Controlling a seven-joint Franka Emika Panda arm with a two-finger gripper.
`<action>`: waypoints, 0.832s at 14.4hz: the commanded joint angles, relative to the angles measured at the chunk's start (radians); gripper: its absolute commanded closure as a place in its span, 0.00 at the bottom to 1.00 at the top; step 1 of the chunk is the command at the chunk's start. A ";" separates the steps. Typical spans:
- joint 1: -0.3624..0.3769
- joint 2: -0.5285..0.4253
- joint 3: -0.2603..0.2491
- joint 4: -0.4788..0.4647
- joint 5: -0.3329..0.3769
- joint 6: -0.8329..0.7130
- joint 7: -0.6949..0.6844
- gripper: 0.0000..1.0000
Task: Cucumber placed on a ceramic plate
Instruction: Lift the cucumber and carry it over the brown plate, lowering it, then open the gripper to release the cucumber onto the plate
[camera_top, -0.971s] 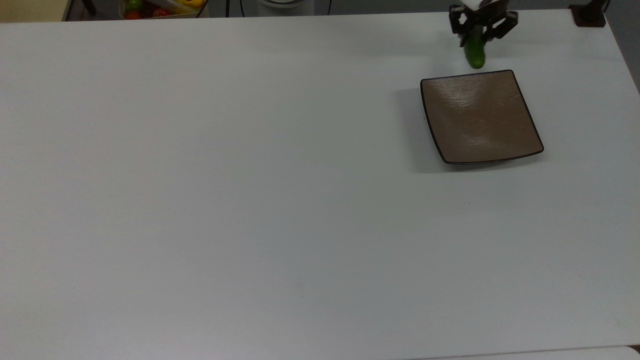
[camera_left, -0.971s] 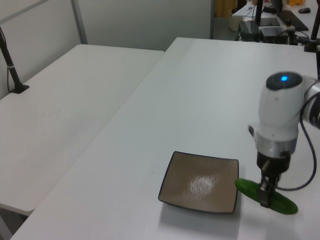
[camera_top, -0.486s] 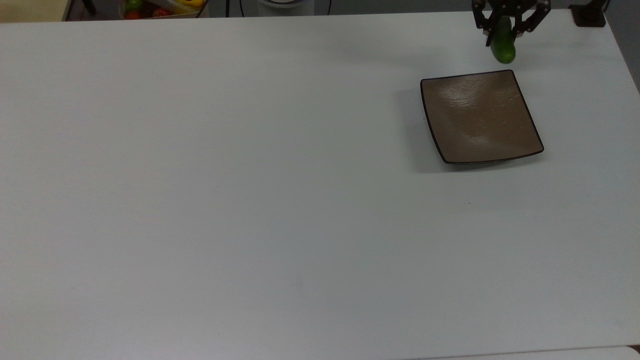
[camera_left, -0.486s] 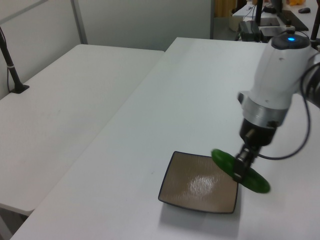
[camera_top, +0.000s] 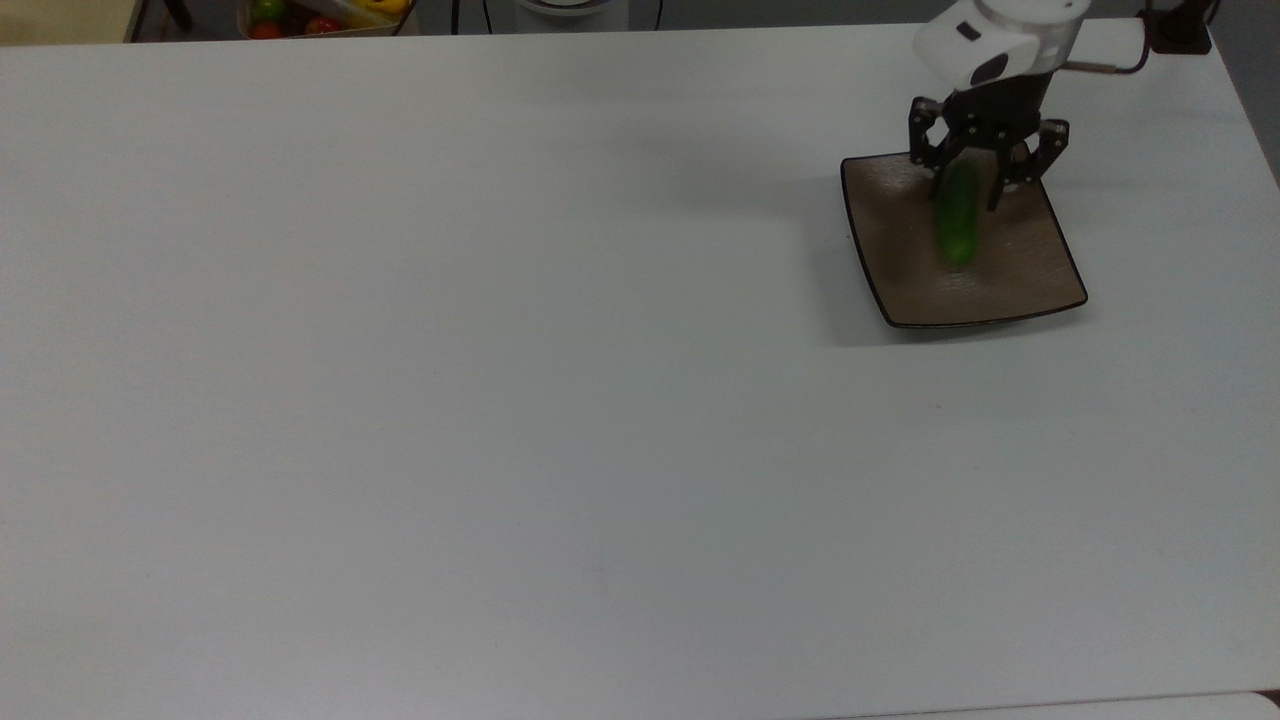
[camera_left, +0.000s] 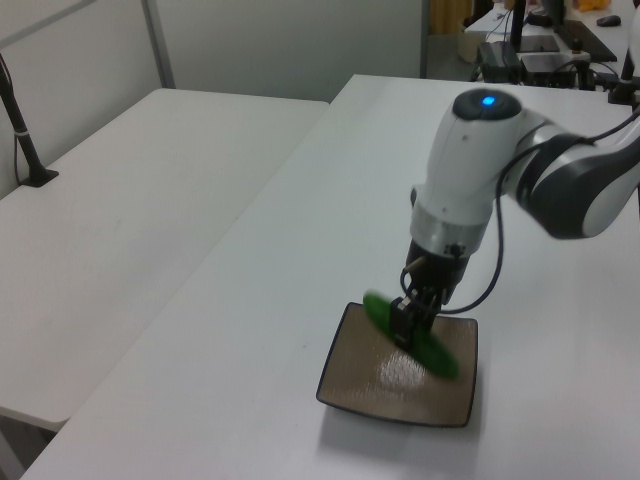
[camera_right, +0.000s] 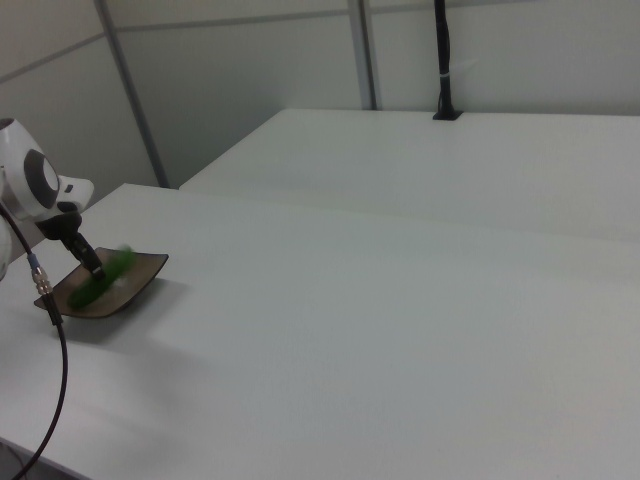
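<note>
Glossy brown ceramic is what you now have beneath your load: the square plate with the thin dark rim (camera_top: 1040, 272) sits near the top view's upper right corner of the white table (camera_top: 500, 400), and the small dark green cucumber (camera_top: 959, 222) hangs over it, being let go by the black two-finger gripper (camera_top: 985, 180) that is opening around its middle. In the left view the cucumber (camera_left: 412, 337) lies slanted across the plate (camera_left: 350, 385), one end up by the far rim and the other lower toward the plate's middle; whether that low end touches the surface you cannot tell. Your risks from here, as I judge them: you are letting go while the cucumber is tilted, and its smooth rounded body may roll or skid on the glazed surface, over the shallow rim and onto the table. Push down too far and the fingers could press on the plate and tip or shove it, since nothing holds the plate in place. In the right view the gripper (camera_right: 92, 265) stands over the plate's (camera_right: 145, 275) side nearer the arm, so this release leaves little margin at that rim.
</note>
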 joint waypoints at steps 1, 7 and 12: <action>0.032 0.024 -0.017 0.034 -0.041 -0.019 0.036 0.00; 0.021 -0.043 -0.024 0.028 -0.032 -0.036 0.023 0.00; 0.018 -0.094 -0.076 0.014 -0.022 -0.142 -0.171 0.00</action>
